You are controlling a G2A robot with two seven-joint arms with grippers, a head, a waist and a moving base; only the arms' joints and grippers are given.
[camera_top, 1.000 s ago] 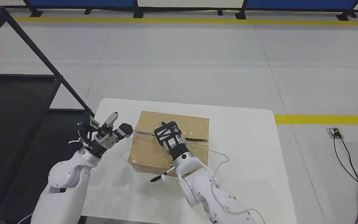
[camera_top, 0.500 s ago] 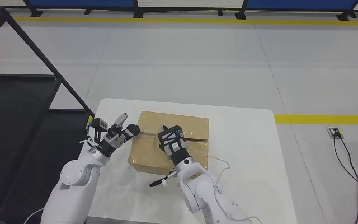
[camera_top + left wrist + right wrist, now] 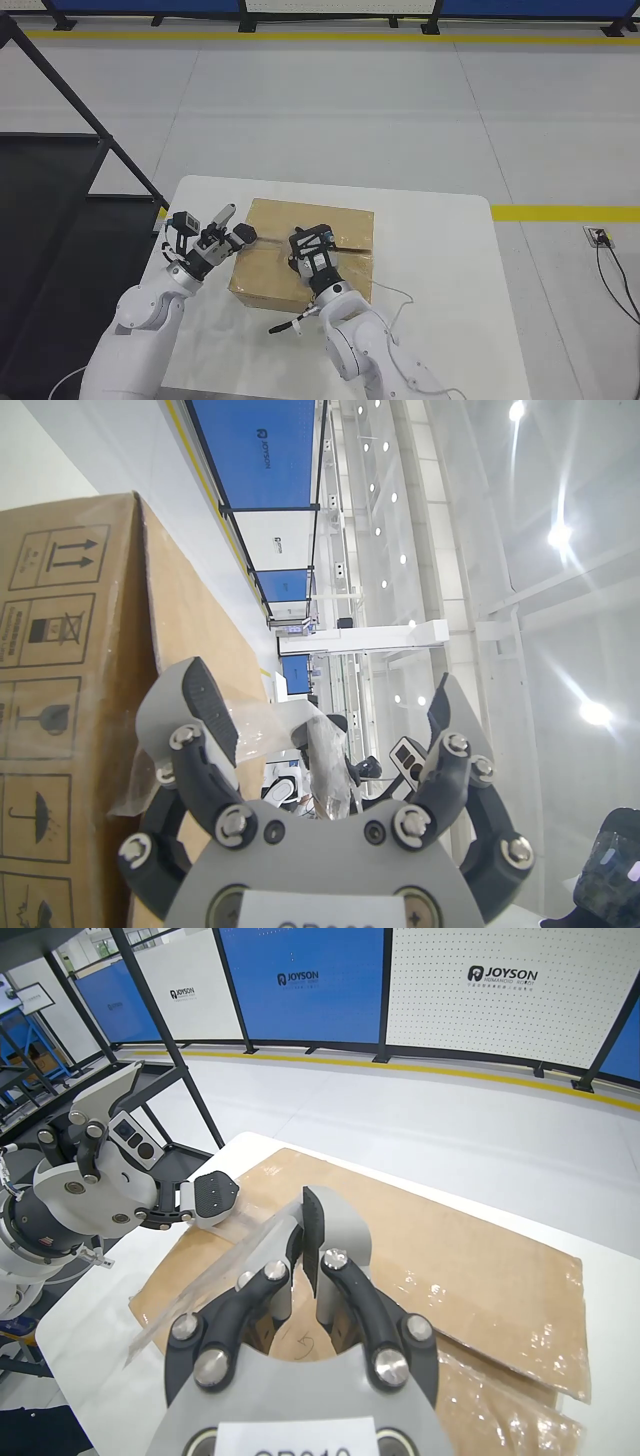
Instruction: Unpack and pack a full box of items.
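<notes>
Clear tape [image 3: 225,1263] stays pinched in the right gripper [image 3: 306,1233] over the box [image 3: 345,222]; the left gripper [image 3: 320,692], spread wide, has moved in beside it. Unsealing looks underway.

A white table [image 3: 445,270] carried one thing. A cardboard box [image 3: 345,222] lay on it, nearer the table's far edge.
</notes>
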